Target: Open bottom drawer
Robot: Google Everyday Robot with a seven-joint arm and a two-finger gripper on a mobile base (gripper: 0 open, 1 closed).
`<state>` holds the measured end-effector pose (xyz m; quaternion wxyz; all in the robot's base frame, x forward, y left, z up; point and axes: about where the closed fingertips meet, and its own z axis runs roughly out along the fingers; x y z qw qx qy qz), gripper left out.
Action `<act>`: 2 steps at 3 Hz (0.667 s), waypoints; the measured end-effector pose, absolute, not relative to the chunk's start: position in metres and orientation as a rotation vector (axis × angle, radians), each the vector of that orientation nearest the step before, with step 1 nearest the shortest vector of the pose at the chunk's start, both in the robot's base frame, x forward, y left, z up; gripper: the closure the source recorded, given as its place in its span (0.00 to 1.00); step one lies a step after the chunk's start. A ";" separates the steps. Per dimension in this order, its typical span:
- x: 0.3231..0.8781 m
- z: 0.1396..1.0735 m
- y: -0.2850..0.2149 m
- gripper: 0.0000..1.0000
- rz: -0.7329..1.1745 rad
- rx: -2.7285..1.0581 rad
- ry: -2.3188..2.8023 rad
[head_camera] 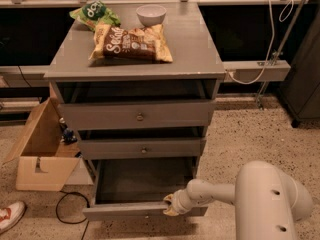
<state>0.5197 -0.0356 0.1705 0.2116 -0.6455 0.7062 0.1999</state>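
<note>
The grey cabinet (135, 69) has three drawers. The bottom drawer (125, 211), with the slimmest front, stands pulled out, and its dark empty inside (142, 179) shows. My gripper (169, 206) is at the top edge of that drawer's front panel, right of its centre, reaching in from the right on the white arm (220, 193). The drawer's knob is not clearly visible. The top drawer (137, 115) and the middle drawer (142, 148) are each pulled out only slightly.
A brown chip bag (131, 41), a green bag (94, 13) and a white bowl (151, 14) lie on the cabinet top. An open cardboard box (40, 156), a black cable (67, 209) and a shoe (10, 216) are on the floor to the left.
</note>
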 end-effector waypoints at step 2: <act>0.520 0.170 -0.036 0.35 0.555 -1.793 1.962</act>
